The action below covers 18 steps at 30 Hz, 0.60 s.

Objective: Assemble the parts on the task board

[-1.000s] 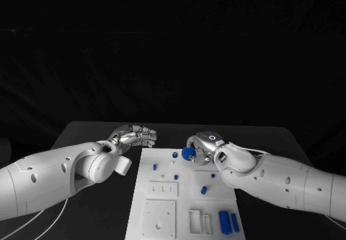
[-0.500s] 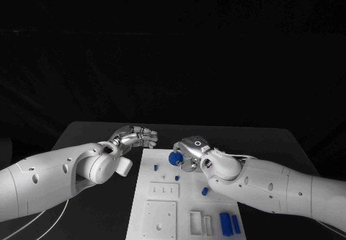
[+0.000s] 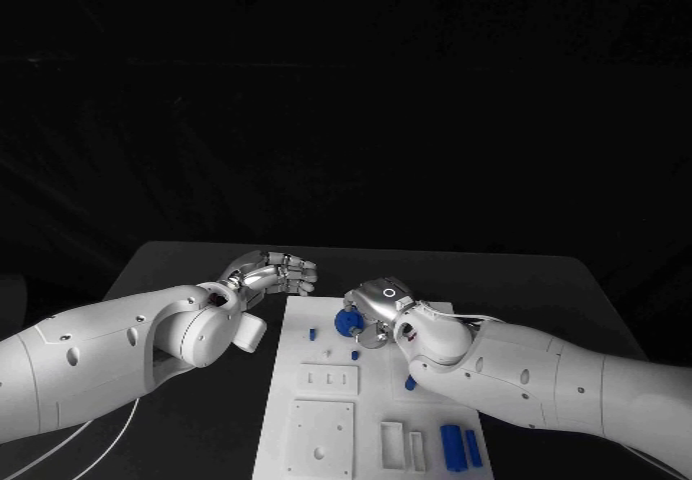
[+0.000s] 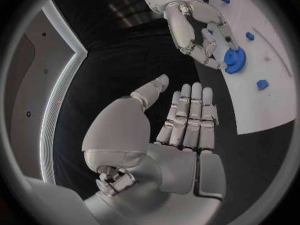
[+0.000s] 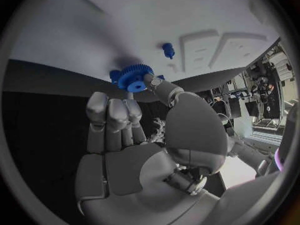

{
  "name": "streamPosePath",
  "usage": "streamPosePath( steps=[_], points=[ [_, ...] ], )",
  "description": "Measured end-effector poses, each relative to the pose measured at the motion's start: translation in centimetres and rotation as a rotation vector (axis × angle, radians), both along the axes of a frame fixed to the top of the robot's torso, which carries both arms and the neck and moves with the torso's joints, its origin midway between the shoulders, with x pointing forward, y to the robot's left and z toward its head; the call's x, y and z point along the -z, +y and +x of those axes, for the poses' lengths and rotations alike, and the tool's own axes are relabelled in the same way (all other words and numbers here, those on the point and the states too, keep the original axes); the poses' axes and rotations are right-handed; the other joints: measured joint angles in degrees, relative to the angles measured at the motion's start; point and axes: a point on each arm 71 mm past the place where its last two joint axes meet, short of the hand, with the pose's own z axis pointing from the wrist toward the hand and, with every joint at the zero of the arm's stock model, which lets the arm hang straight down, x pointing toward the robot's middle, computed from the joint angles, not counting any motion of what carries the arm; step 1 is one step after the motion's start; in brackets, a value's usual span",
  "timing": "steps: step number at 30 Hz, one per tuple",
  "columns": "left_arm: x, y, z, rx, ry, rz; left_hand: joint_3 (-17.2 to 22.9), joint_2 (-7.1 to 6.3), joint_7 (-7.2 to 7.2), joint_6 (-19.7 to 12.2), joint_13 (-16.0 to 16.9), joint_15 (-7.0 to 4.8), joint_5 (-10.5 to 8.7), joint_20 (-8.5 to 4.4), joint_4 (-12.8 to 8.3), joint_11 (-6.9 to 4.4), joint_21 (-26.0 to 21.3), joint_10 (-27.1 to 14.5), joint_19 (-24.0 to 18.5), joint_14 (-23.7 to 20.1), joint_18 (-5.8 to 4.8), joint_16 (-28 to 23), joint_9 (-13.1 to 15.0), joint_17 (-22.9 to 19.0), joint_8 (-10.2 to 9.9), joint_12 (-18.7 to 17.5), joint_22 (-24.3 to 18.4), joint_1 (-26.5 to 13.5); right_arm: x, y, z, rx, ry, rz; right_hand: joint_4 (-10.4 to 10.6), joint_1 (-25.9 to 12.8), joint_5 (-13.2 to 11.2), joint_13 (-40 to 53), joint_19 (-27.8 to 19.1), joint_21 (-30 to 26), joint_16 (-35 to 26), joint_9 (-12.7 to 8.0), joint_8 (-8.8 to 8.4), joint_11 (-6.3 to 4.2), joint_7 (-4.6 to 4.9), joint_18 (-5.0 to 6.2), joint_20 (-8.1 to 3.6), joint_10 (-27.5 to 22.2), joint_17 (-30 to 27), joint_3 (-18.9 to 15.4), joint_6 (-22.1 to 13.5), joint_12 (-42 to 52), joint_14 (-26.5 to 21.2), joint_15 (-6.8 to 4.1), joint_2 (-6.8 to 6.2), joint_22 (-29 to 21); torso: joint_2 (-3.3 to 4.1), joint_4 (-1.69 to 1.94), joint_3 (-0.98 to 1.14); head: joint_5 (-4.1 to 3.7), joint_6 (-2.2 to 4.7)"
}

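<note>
Your right hand (image 3: 378,312) sits over the far part of the board (image 3: 325,400), fingers curled round a blue gear (image 3: 348,321); in the right wrist view the gear (image 5: 133,78) is pinched between thumb and fingertips (image 5: 117,107), held just above the white plate (image 5: 156,15), with a small blue peg (image 5: 167,49) standing on the plate beyond it; you can see the same grip from the left wrist view, where the right hand (image 4: 200,32) holds the gear (image 4: 235,60) over the board's (image 4: 262,105) edge

Your left hand (image 3: 270,272) hangs over the black table (image 3: 188,265) just off the board's far left corner, holding nothing; in its own wrist view the hand (image 4: 181,122) has its fingers (image 4: 190,110) straight and close side by side, thumb set apart, so it's loosely open and touching no part

On the board you have a small blue piece (image 3: 312,335) near the left edge, another (image 3: 353,354) just below the gear, and one (image 3: 410,382) beside your right forearm; two longer blue bars (image 3: 460,447) lie side by side at the near right corner; white raised blocks (image 3: 327,379) sit along the near half of the plate
</note>
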Motion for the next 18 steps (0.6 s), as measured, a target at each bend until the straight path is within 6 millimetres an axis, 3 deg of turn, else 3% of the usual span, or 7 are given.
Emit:
streamPosePath(
  steps=[8, 10, 13, 18],
  points=[
    [0.0, -0.02, 0.01, 0.0, 0.0, 0.0, 0.0, 0.0, 0.0, 0.0, 0.0, 0.0, 0.0, 0.0, 0.0, 0.0, 0.0, 0.0, 0.0, 0.0, 0.0, 0.0, 0.0, 0.0, 0.0, 0.0, 0.0, 0.0, 0.56, 0.26, 0.25, 0.009, 0.009, -0.007, 0.0, 0.3, 0.0, -0.7, 0.0, 0.0, -0.3, 0.3, -0.48, 0.31, 0.01, 0.0, 0.01, -1.0, 0.0, 0.0, 0.0, -1.3, 0.0, 0.01, -0.29, 0.0, 0.02, 0.04, -0.03, -0.07, 0.16],
    [0.01, -0.04, 0.03, 0.0, 0.0, 0.0, 0.0, 0.0, 0.0, 0.0, 0.0, 0.0, 0.0, 0.0, 0.0, 0.0, 0.0, 0.0, 0.0, 0.0, 0.0, 0.0, 0.0, 0.0, 0.0, 0.0, 0.0, 0.0, 0.66, 0.38, 0.27, 0.01, 0.012, -0.009, -0.3, 0.7, 0.0, -1.6, -0.2, 0.0, -0.5, 0.0, -1.36, 0.67, 0.9, 0.0, -0.09, -2.1, 0.0, 0.3, -0.9, -2.4, -0.1, 0.15, -0.74, 0.0, 0.02, 0.04, -0.02, -0.01, 0.17],
    [0.01, -0.07, 0.04, 0.001, 0.0, 0.0, 0.0, 0.0, 0.0, 0.0, 0.0, 0.0, 0.0, 0.0, 0.0, 0.0, 0.0, 0.0, 0.0, 0.0, 0.0, 0.0, 0.0, 0.0, 0.0, 0.0, 0.0, 0.0, 0.71, 0.49, 0.33, 0.011, 0.017, -0.008, -0.5, 0.7, 0.0, -2.6, -0.3, 0.0, -0.5, -0.7, -1.99, 0.39, 1.83, -0.01, -0.1, -2.7, 0.0, 0.2, -1.8, -3.7, 0.0, 0.49, -0.74, 0.0, 0.01, 0.05, -0.02, 0.03, 0.21],
    [0.01, -0.08, 0.05, 0.001, 0.0, 0.0, 0.0, 0.0, 0.0, 0.0, 0.0, 0.0, 0.0, 0.0, 0.0, 0.0, 0.0, 0.0, 0.0, 0.0, 0.0, 0.0, 0.0, 0.0, 0.0, 0.0, 0.0, 0.0, 0.91, 0.43, 0.5, 0.019, 0.034, -0.023, -0.9, 0.7, 0.0, -3.0, -0.3, 0.0, -0.8, -0.9, -2.32, 0.32, 2.11, 0.0, -0.09, -3.2, 0.0, -0.2, -2.1, -4.2, -0.1, 0.74, -1.19, 0.0, -0.02, 0.03, -0.01, 0.09, 0.21]
  ],
)
